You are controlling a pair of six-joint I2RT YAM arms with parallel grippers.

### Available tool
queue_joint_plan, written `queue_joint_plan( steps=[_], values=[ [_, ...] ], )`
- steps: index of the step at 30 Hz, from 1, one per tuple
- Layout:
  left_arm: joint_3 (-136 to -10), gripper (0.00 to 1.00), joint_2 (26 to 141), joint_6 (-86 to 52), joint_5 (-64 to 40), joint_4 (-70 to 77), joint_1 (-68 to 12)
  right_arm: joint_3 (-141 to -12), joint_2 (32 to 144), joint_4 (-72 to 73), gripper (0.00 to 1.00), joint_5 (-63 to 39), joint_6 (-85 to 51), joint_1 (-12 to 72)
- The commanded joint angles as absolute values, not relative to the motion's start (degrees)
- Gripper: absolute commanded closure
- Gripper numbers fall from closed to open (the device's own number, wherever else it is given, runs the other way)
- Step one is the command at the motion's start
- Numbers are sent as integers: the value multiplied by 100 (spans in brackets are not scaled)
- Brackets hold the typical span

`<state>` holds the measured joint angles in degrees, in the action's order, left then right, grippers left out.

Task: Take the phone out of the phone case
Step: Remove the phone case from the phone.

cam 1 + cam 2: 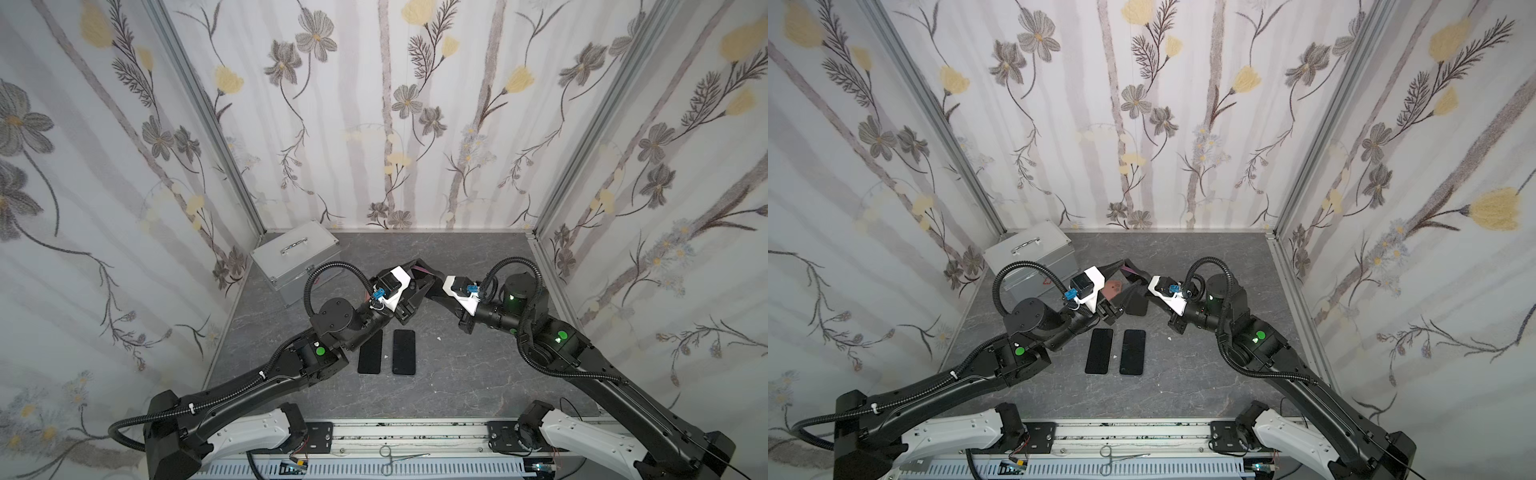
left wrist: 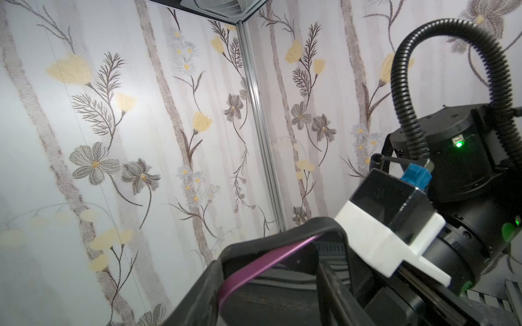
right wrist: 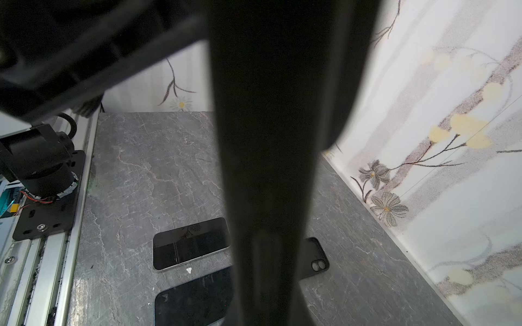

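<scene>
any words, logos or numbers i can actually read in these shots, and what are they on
No text can be read anywhere in these views.
metal box: a small reddish mark on its front, too small to read.
two phones lying on the table: screens dark, nothing written on them.

Floral wallpaper walls (image 1: 395, 124) enclose a grey marbled tabletop (image 1: 478, 365).
</scene>
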<state>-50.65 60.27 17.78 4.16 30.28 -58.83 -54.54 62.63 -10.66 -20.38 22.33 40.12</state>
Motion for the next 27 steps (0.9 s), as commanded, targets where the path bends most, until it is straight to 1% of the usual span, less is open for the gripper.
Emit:
queue_joint_plan(
  steps=[1, 7, 10, 14, 17, 23, 27],
  values=[
    [-5130, 47, 6050, 1753, -7, 2845, -5890, -5518, 6267, -986, 100, -2852, 2733, 4069],
    [-5142, 54, 5979, 1527, -305, 2749, -5860, -5609, 6250, -988, 100, -3022, 2536, 3985],
    [-5159, 57, 5900, 1203, -742, 2673, -5751, -5751, 6259, -1127, 100, -3265, 2504, 3856],
    [-5159, 64, 5862, 845, -1408, 2535, -5602, -5859, 6244, -1199, 100, -3648, 2526, 3749],
    [-5154, 67, 5862, 633, -1800, 2469, -5496, -5983, 6267, -1376, 100, -3812, 2619, 3720],
    [-5235, 68, 5944, -49, -3026, 2448, -5091, -6068, 6200, -1445, 100, -4238, 2735, 3637],
    [-5315, 67, 6050, -307, -3625, 2450, -4993, -6134, 6237, -1504, 100, -4522, 2754, 3629]
  ],
)
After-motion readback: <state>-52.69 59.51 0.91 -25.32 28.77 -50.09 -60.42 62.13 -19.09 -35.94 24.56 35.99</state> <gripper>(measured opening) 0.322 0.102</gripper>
